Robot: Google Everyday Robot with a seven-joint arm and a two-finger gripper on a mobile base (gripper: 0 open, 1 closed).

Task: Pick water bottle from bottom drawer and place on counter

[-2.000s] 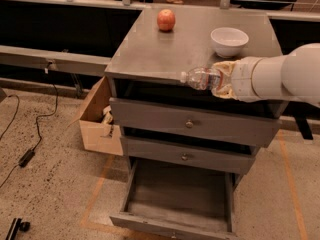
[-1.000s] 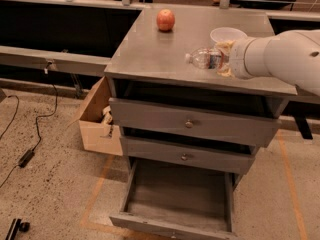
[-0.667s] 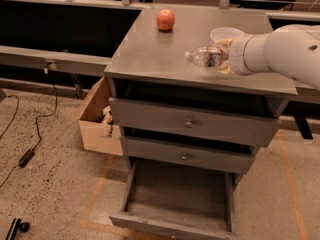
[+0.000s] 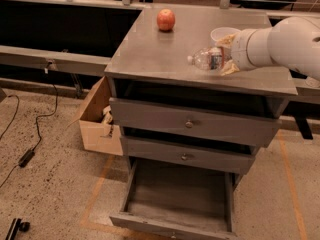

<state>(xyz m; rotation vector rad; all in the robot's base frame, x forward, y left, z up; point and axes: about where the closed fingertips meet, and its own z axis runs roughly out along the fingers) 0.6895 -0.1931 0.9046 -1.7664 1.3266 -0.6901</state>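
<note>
The gripper (image 4: 223, 59) has moved the bottle (image 4: 204, 59) from the bench (image 4: 150, 54) front edge back toward the bowl (image 4: 221, 33). Fingers are open at the bottle's base. Bottle lies horizontal just in front of the bowl, cap pointing away from the gripper.

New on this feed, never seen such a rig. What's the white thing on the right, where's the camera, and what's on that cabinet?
The white tube coming in from the right is the robot's single arm. The gripper at its tip is open at the water bottle, lying sideways on the counter. The only camera looks down at the cabinet's front. An apple and a white bowl sit on the counter. The bottom drawer is pulled open.
</note>
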